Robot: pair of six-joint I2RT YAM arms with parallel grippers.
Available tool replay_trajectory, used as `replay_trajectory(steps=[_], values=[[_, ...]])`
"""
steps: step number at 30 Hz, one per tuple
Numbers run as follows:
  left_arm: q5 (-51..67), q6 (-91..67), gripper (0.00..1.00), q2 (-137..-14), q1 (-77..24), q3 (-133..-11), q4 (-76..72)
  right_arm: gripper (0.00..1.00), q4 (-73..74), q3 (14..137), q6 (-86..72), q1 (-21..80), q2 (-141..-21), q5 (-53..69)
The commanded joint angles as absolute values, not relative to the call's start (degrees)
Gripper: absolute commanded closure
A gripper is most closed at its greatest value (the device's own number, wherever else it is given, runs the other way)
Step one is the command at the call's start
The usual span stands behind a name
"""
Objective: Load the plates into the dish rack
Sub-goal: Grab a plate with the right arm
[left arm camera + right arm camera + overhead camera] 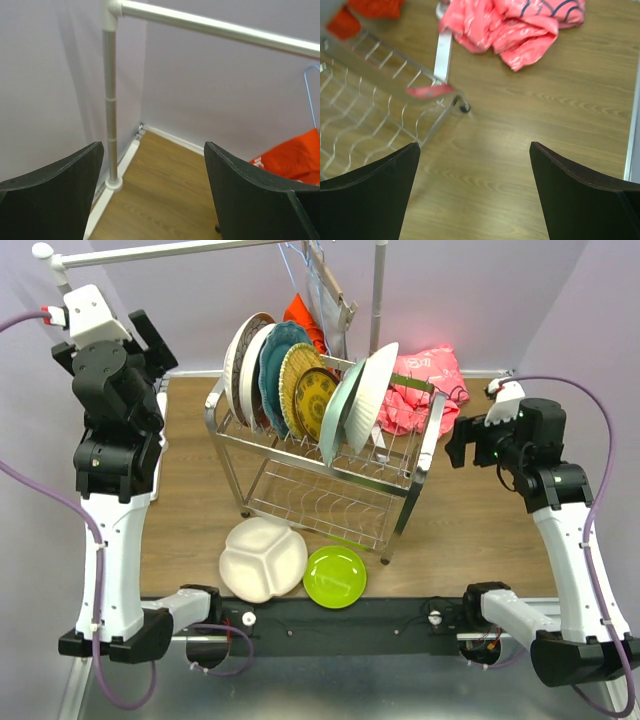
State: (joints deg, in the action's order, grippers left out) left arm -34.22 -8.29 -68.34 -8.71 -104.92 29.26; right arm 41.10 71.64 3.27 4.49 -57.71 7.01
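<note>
Two tools are in my views, and both are released, with nothing between the fingers. At the far left, the left tool [153, 145] is raised high near the back corner of the worktop [190, 500]. Its fingers are spread wide. Its camera looks at the wall, the white pole of the clothes rail [110, 100] and a piece of the orange cloth [295, 155]. This tool is well apart from every plate.

More to the right, near the front edge, the white divided plate [262, 558] lies flat. The lime green plate [335, 576] lies just beside it on its right. I cannot tell if their rims touch. Both plates are in front of the dish rack [432, 430], not in it.

In the upper tier of the rack a row of plates [285, 365] stands on edge and leans. White ones are at the left, then a teal one, yellow patterned ones, a pale aqua one and a white one at the right end.

Behind the right end of the rack the pink cloth [430, 380] lies crumpled on the worktop. At the far right the right tool [475, 145] hovers beside the rack's right end, above bare wood near one rack leg, fingers wide apart.
</note>
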Motion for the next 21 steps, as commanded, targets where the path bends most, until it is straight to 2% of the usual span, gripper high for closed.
replay_trajectory(steps=[1,10,16,21], values=[[-20.6,-17.2,0.10,-64.5,-4.2,-98.6,37.2,0.00,46.9,68.7,12.0,4.2,-56.3,15.4],[-7.7,-27.8,0.10,-55.3,7.1,-81.0,42.5,0.00,46.9,67.6,12.7,4.3,-57.7,16.1],[-4.7,-34.8,0.11,-49.8,7.7,-71.0,43.9,0.00,50.5,67.7,15.3,4.2,-58.3,18.3],[-1.0,-38.7,0.11,-47.8,7.7,-64.2,43.9,0.00,60.3,68.6,25.6,4.2,-58.8,22.9]])
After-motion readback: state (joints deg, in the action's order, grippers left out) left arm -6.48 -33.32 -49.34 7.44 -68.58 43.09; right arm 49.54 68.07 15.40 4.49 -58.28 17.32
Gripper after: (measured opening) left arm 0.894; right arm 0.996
